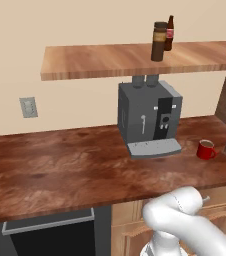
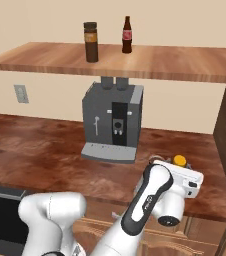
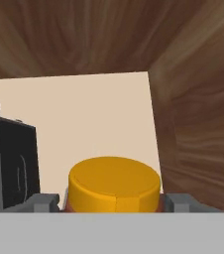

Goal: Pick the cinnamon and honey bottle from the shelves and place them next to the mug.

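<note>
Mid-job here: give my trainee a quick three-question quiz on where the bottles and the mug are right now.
1. True or false: the cinnamon stands on the shelves.
2. What sits between the claw fingers: A honey bottle, B mug, C red-labelled bottle?
3. What does the mug stand on?

Key: 1 true. 2 A. 3 the counter, right of the coffee machine.
</note>
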Controlling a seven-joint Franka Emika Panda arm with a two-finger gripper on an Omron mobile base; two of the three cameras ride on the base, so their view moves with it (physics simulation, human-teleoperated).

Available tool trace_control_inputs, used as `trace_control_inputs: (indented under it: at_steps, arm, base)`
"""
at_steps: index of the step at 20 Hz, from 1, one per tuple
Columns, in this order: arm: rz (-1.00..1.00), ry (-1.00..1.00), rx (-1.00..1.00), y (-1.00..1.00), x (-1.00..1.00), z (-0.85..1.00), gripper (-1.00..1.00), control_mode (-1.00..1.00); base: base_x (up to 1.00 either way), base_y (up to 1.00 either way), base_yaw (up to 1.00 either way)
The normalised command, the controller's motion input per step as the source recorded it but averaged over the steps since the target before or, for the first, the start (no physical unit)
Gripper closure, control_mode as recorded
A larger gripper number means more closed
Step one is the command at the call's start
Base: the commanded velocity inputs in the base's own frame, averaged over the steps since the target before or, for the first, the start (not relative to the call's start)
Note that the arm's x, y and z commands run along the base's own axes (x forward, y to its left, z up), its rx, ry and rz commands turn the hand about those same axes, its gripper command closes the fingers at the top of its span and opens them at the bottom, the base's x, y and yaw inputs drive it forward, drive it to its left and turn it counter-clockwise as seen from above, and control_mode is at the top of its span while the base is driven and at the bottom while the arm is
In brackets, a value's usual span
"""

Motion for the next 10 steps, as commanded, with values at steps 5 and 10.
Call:
trace_control_inputs:
  at_steps: [5,10]
  arm:
    - [-0.04,0.0,-0.14,-0.61,0.6,0.0,1.0,-1.0]
    - [0.0,0.0,0.0,-0.03,0.17,0.0,1.0,-1.0]
  base:
    - [0.0,0.0,0.0]
    - [0.0,0.0,0.0]
